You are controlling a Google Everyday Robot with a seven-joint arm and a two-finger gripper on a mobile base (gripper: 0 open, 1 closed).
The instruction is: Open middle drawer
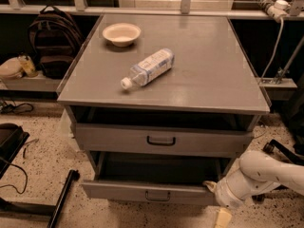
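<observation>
Middle drawer [142, 190], second front down and already partly out, has your gripper [211, 187] at its right end, hold unreadable from here, so an off-centre pull could rack and jam it, or slip off.

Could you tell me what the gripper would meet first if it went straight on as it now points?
The gripper, low at the right, points left at the middle drawer; it would probably meet that drawer's right end first.

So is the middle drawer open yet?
Open: the middle drawer juts past the drawer above, dark inside showing; gripper at its right corner.
</observation>
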